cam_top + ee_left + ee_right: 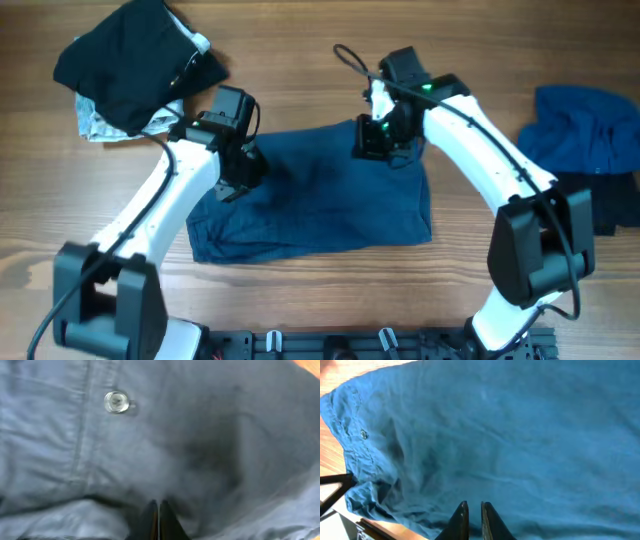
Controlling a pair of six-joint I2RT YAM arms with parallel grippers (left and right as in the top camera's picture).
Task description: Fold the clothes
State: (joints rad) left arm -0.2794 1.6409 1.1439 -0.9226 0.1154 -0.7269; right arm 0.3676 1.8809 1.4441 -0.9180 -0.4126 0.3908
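A dark blue garment (320,200) lies spread flat in the middle of the wooden table. My left gripper (238,175) is at its upper left part. In the left wrist view the jaws (158,506) are shut, held in the air above the blue cloth (210,420). My right gripper (378,140) is at the garment's upper right edge. In the right wrist view its jaws (473,506) are nearly closed with nothing between them.
A black garment (135,55) lies over a grey-white one (95,118) at the back left. A blue garment (585,125) and a dark one (605,205) are piled at the right edge. A black cable (350,58) trails behind the right arm.
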